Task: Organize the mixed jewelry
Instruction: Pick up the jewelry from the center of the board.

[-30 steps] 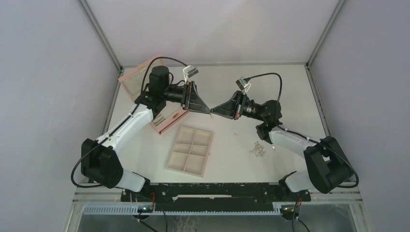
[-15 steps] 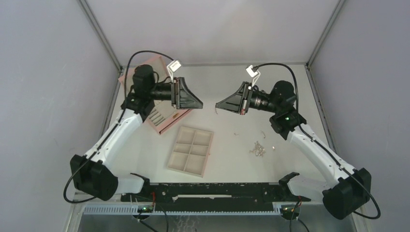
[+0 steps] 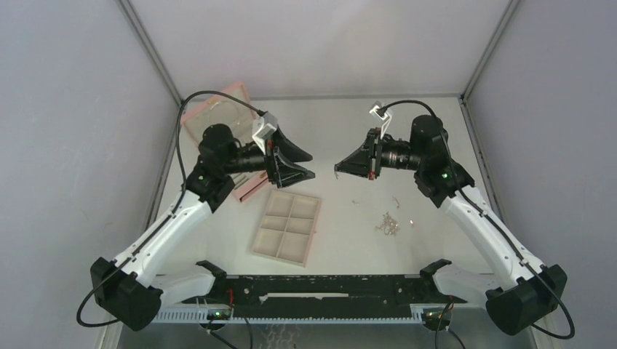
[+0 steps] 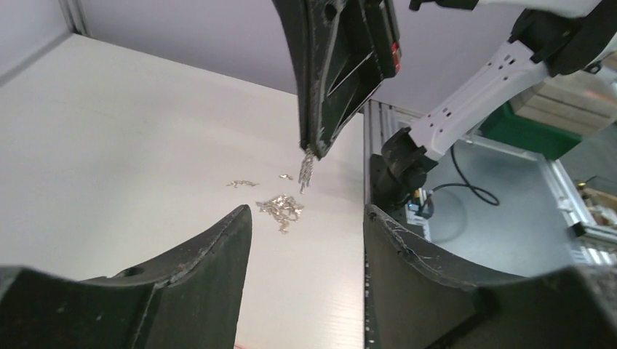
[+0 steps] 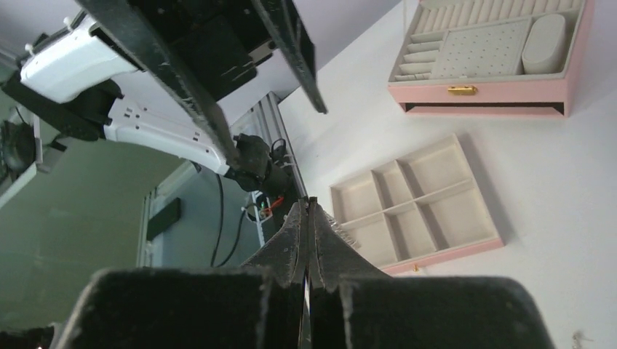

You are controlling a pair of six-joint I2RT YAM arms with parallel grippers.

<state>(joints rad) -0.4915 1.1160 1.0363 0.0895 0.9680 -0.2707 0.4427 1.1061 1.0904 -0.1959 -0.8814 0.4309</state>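
Thin silver chain (image 4: 306,169) dangles from the clamped right end effector (image 3: 337,169) above the white tabletop's (image 3: 342,123) centre; left end effector (image 3: 313,166) stands open.

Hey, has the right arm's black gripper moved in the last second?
Yes. The right gripper, shut on a small silver chain piece, has drawn rightward, away from the far corner of the beige six-compartment tray.
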